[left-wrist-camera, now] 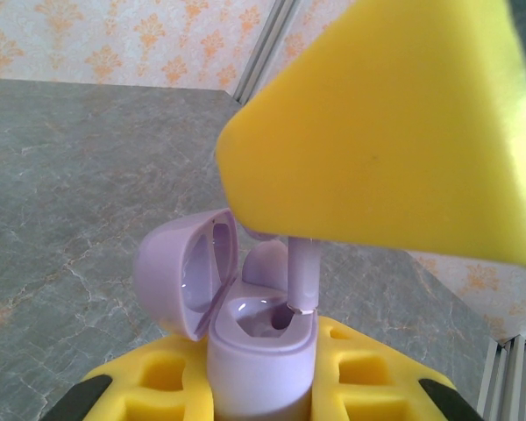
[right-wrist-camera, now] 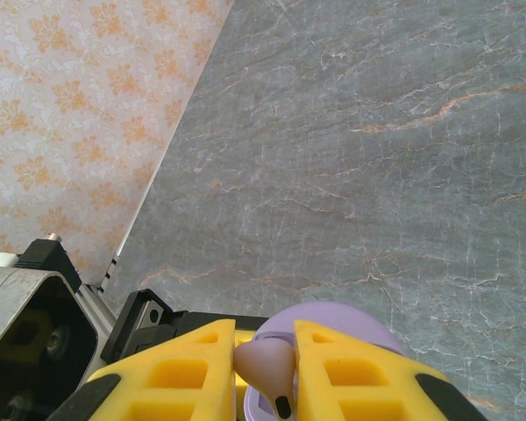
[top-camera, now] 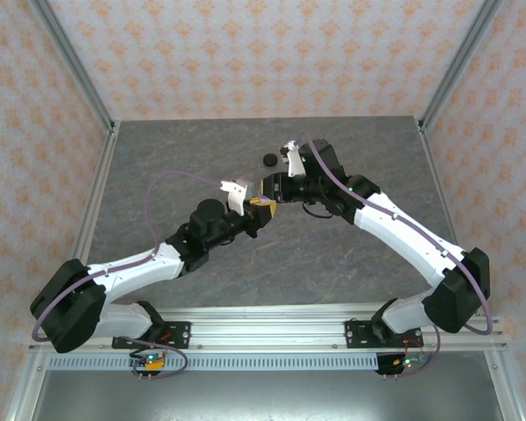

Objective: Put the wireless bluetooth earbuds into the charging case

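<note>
A lavender charging case (left-wrist-camera: 261, 351) stands upright with its lid (left-wrist-camera: 186, 272) swung open to the left. My left gripper (left-wrist-camera: 263, 390) is shut on its body. My right gripper (right-wrist-camera: 265, 364) is shut on a pale lavender earbud (right-wrist-camera: 267, 367). That earbud's stem (left-wrist-camera: 302, 274) points down, and its tip sits at the rim of the case's near slot. In the top view both grippers, left (top-camera: 259, 204) and right (top-camera: 271, 188), meet above the table's middle. From the right wrist camera the case (right-wrist-camera: 351, 320) lies just under the earbud. The other earbud sits in the case.
A small black round disc (top-camera: 267, 160) lies on the grey marble table (top-camera: 184, 158) just behind the grippers. Patterned walls with metal posts close in the table at the back and both sides.
</note>
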